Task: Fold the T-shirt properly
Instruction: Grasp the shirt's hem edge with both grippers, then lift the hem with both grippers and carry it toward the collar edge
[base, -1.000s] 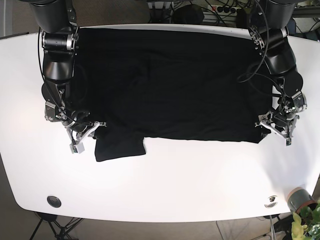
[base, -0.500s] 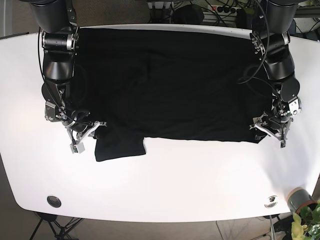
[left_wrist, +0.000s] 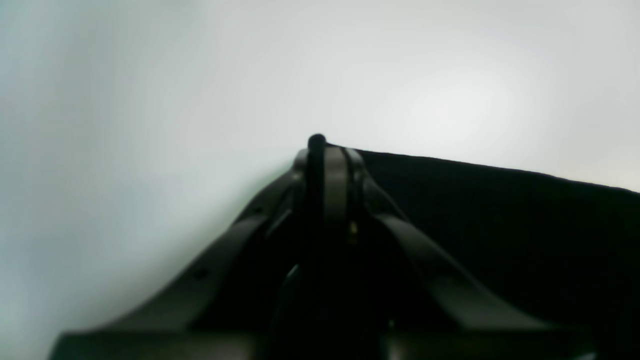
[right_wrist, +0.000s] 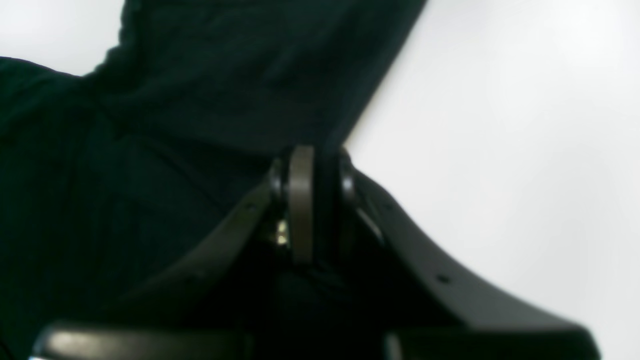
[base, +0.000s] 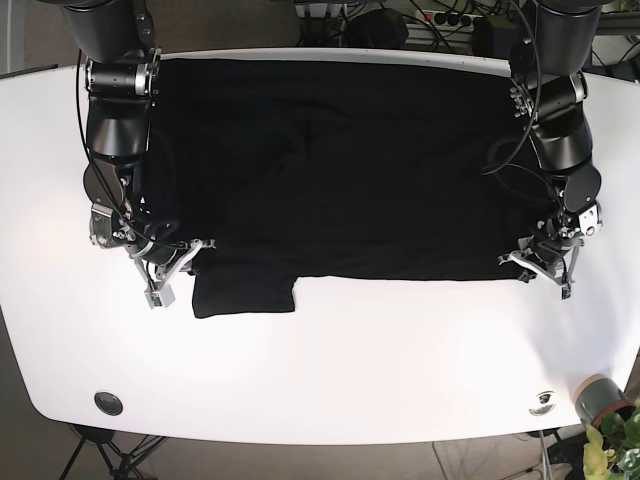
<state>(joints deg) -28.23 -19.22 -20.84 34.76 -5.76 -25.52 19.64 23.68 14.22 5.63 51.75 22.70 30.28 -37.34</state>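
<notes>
The black T-shirt (base: 350, 170) lies spread flat over the far half of the white table (base: 350, 370), with one sleeve (base: 243, 295) sticking out toward the front on the left. My left gripper (base: 540, 268) sits at the shirt's front right corner. In the left wrist view its fingers (left_wrist: 335, 170) are pressed together at the edge of the cloth (left_wrist: 500, 225). My right gripper (base: 178, 268) is at the front left corner beside the sleeve. The right wrist view shows it (right_wrist: 312, 155) shut with dark fabric (right_wrist: 200, 75) pinched between the pads.
A black round inset (base: 107, 403) sits near the table's front left edge. A small fitting (base: 543, 400), a grey cup (base: 598, 396) and a green plant (base: 618, 440) are at the front right corner. Cables lie behind the table's far edge.
The left gripper has slid inward to the shirt's front right corner. The right gripper has shifted slightly toward the shirt, and the sleeve lies a little flatter.
</notes>
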